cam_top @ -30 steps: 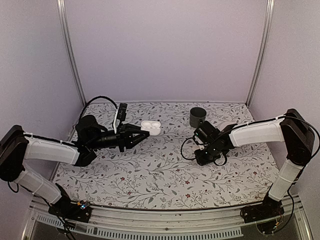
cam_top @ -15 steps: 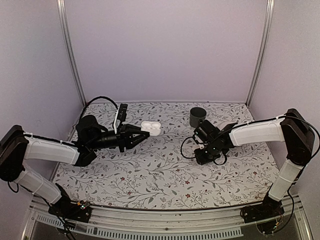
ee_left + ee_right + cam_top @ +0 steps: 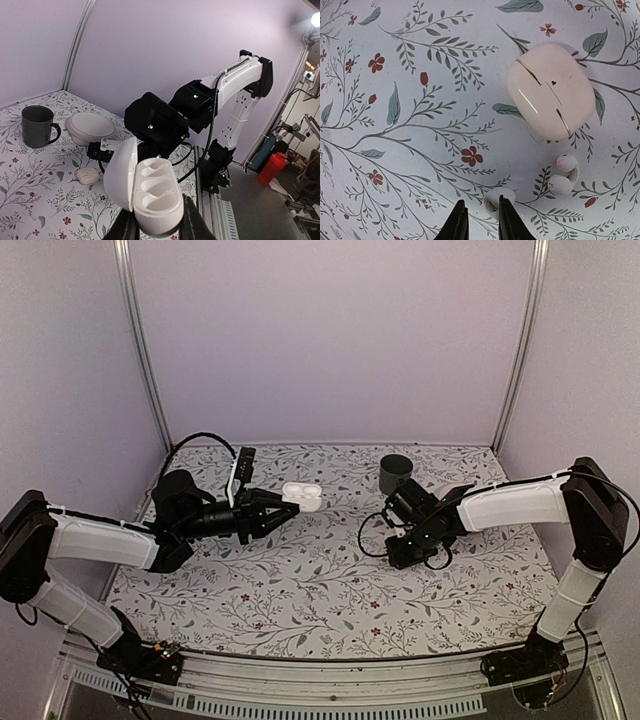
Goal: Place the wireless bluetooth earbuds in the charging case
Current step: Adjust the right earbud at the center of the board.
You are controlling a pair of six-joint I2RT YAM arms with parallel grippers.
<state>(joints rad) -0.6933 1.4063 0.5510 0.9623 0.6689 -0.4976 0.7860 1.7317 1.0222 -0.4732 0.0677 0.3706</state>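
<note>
My left gripper [image 3: 283, 507] is shut on the open white charging case [image 3: 301, 495], held above the table with its lid hinged back. In the left wrist view the case [image 3: 150, 192] shows empty sockets and sits between my left gripper's [image 3: 160, 227] fingers. My right gripper [image 3: 481, 220] hovers low over the cloth, its jaws a narrow gap apart. One white earbud [image 3: 492, 197] lies on the cloth under the right fingertip, only its edge showing in the gap. A second earbud [image 3: 565, 176] lies to its right. From above, the right gripper [image 3: 400, 555] points down.
A closed pale case [image 3: 551, 90] rests on the floral cloth just beyond the earbuds, also visible as a small case [image 3: 87, 175] from the left wrist. A dark mug [image 3: 395, 472] and a white bowl [image 3: 90, 127] stand at the back right. A black-and-white bar [image 3: 240, 468] stands on my left gripper.
My right arm has crept slightly to the left over the cloth. The left arm and the case it holds have not moved.
</note>
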